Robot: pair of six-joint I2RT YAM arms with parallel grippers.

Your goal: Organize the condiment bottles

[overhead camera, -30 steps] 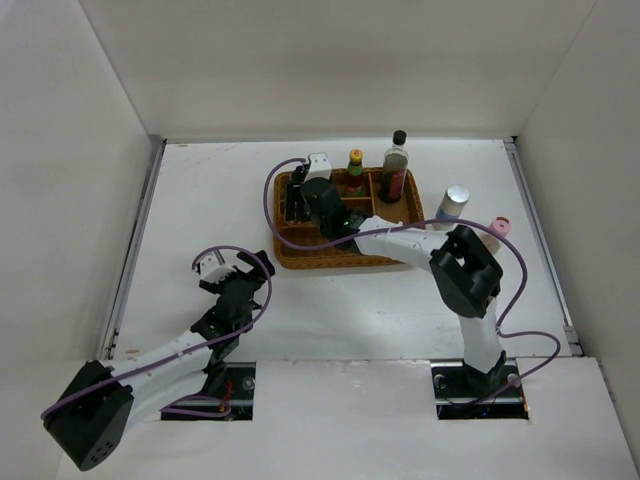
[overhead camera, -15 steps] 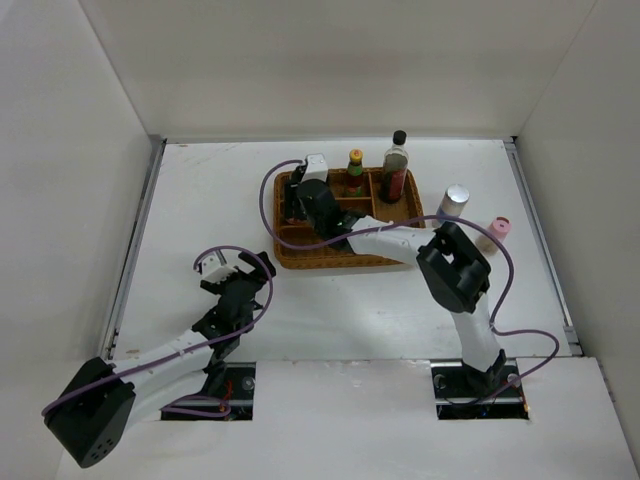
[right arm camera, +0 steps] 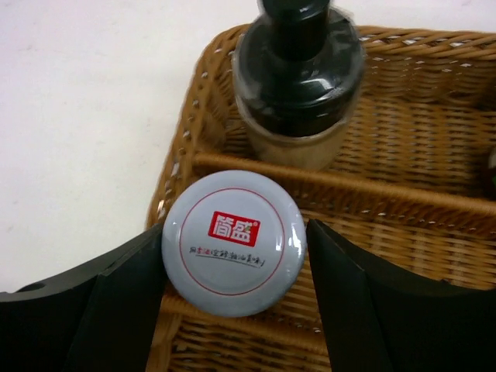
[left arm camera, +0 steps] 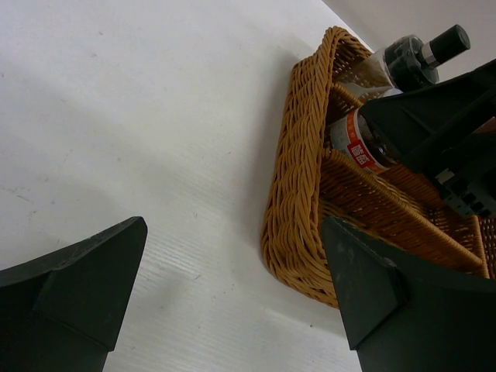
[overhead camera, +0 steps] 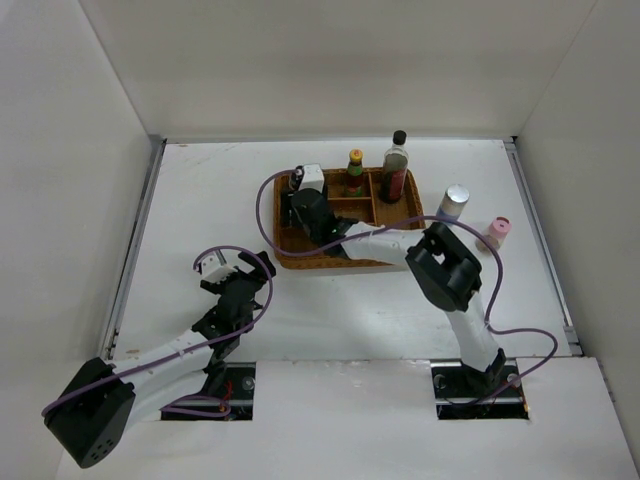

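White-walled enclosure, white surface (overhead camera: pixel 200 200): nearest the bases, the left hand (overhead camera: pixel 238 272) hangs where it was a second ago. It is spread wide and holds nothing, with a narrow strip of bare surface between it and the brown wicker tray (overhead camera: pixel 330 260). Beyond it, the right arm has swung its elbow leftward, leaving in view the pink-lidded shaker (overhead camera: pixel 497 230) and the blue-white cylinder with a silver top (overhead camera: pixel 455 200). Both stand upright on the surface right of the tray, the shaker nearer the right wall.

The right hand (overhead camera: pixel 303 200) has come down over the tray's left end. There its fingers (right arm camera: pixel 116 294) flank the round white-lidded jar (right arm camera: pixel 232 242); whether they press on the lid or stand just off it cannot be told. The jar sits in a left-hand compartment, close to the tray's left rim, with one wicker divider between it and the squat black-capped bottle (right arm camera: pixel 298 70).

In the far compartments stand the yellow-capped red-green bottle (overhead camera: pixel 355 172) and the tall dark-sauce glass bottle with black cap (overhead camera: pixel 395 168), with a strip of surface between them and the back wall.
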